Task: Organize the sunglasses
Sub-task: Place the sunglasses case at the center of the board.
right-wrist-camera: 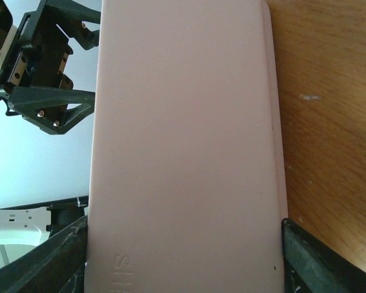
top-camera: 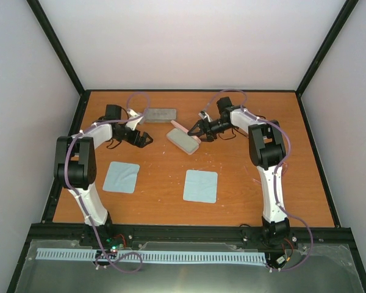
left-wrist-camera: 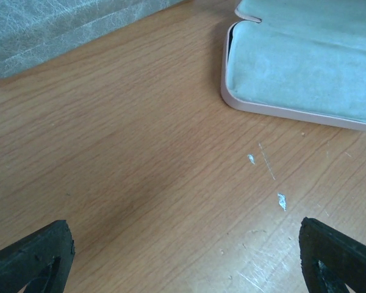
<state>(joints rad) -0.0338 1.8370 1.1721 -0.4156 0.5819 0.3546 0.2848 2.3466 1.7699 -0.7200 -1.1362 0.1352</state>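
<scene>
**Left gripper** (top-camera: 143,139): low over the table (top-camera: 244,177), fingers (left-wrist-camera: 30,259) spread wide with nothing between them.

**Pink case** (top-camera: 184,141): lies open at the left gripper's 3 o'clock, grey-green lining upward.

**Right gripper** (top-camera: 195,131): fingers (right-wrist-camera: 320,259) pressed against both long edges of the case's raised lid (right-wrist-camera: 183,152).

**Grey case** (top-camera: 160,114): closed, at the pink case's 10 o'clock.

**Cloths:** one blue cloth (top-camera: 200,185) at the pink case's 6 o'clock, a second cloth (top-camera: 121,177) at 8 o'clock.

**Sunglasses:** I cannot tell their position from any view.

We see bright, even light and only faint shadows; the pink case (right-wrist-camera: 183,146) looks pale and soft close up.
</scene>
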